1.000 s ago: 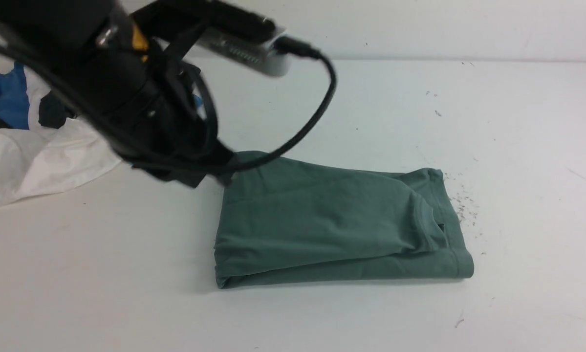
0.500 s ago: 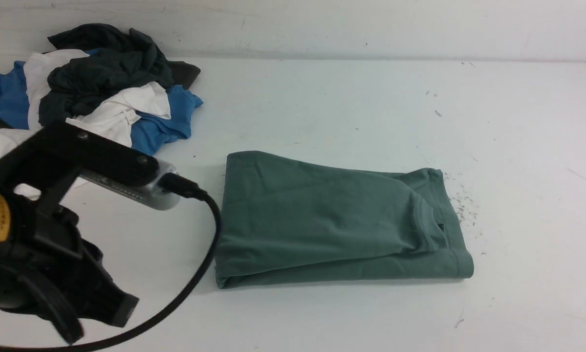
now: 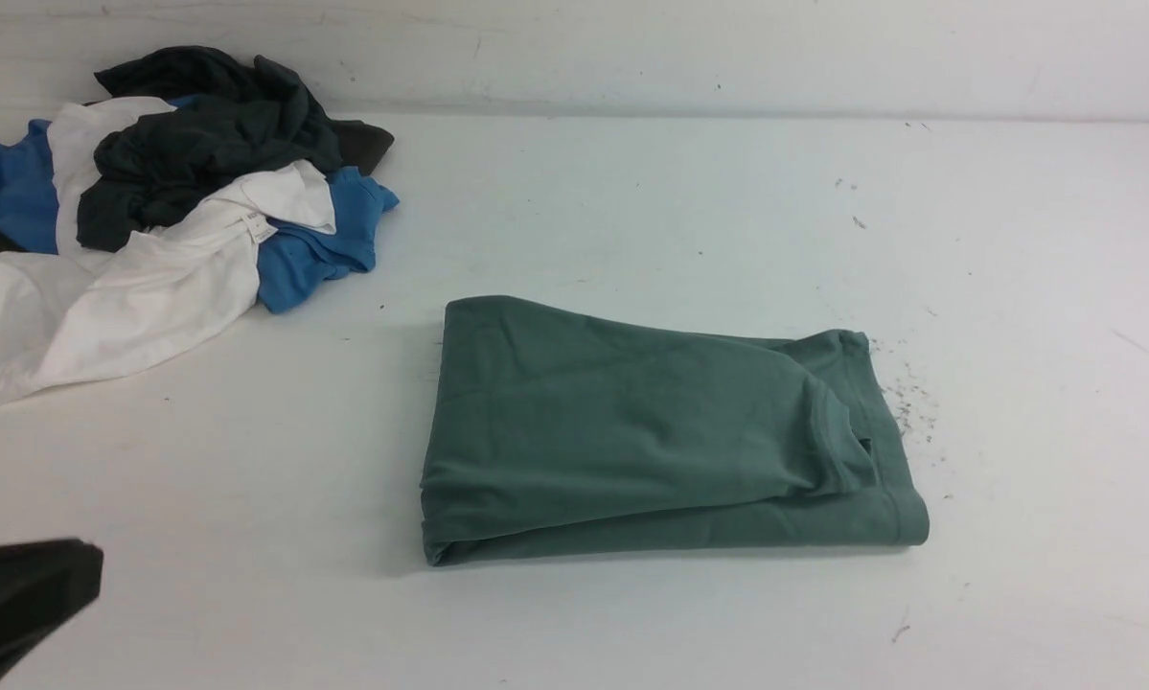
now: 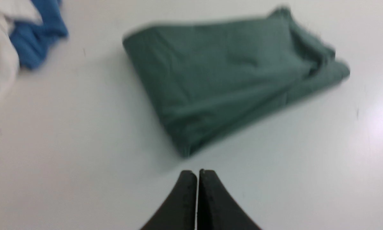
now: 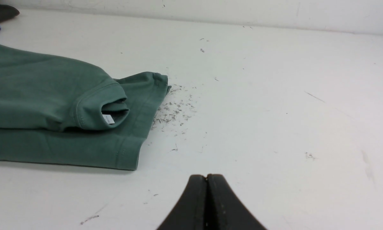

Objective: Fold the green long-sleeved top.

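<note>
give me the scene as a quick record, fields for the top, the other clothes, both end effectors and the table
top: green top folded into a flat rectangle near the table's middle, nothing touching it
neck label: white tag showing at the collar
other clothes: pile of dark, white and blue garments at the far left, apart from the top
left end effector: shut, empty, short of the top
right end effector: shut, empty, off the top
table: white, with dark specks beside the top
</note>
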You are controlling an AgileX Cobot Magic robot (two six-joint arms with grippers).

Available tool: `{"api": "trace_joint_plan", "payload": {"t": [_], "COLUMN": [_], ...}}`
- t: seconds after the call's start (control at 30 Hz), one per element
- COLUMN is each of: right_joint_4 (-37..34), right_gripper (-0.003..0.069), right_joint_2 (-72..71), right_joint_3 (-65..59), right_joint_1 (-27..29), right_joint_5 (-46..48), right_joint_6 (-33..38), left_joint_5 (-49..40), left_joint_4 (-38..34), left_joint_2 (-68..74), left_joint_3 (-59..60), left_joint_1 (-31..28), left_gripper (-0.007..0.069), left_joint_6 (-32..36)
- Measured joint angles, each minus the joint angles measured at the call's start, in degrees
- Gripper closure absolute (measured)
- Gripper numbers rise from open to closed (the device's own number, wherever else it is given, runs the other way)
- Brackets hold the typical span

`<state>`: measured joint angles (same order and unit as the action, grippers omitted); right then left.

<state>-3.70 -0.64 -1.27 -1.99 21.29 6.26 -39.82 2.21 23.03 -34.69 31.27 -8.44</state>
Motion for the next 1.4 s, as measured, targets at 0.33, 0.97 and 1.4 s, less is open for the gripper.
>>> {"api": "trace_joint_plan", "payload": {"t": [0.33,0.97,1.4], "right_joint_4": [0.0,0.0,0.0], "right_gripper": [0.0673,0.0673,0.0673], "right_joint_2": [0.0,0.0,0.0], "right_joint_3": [0.0,0.0,0.0], "right_joint_1": [0.0,0.0,0.0], "right_joint_5": [0.0,0.0,0.0], "right_joint_6": [0.0,0.0,-0.1], "left_joint_5": [16.3,15.4,17.8], "left_joint_4": [0.4,0.4,-4.5], "left_joint_2": [-9.3,-13.1,-23.6], "left_joint_3": [7.8,19.5,36.1], "left_joint_1": [0.0,-0.9,-21.1], "left_gripper": [0.0629,0.0629,0.0629], "left_joint_6": [0.0,0.2,12.7]}}
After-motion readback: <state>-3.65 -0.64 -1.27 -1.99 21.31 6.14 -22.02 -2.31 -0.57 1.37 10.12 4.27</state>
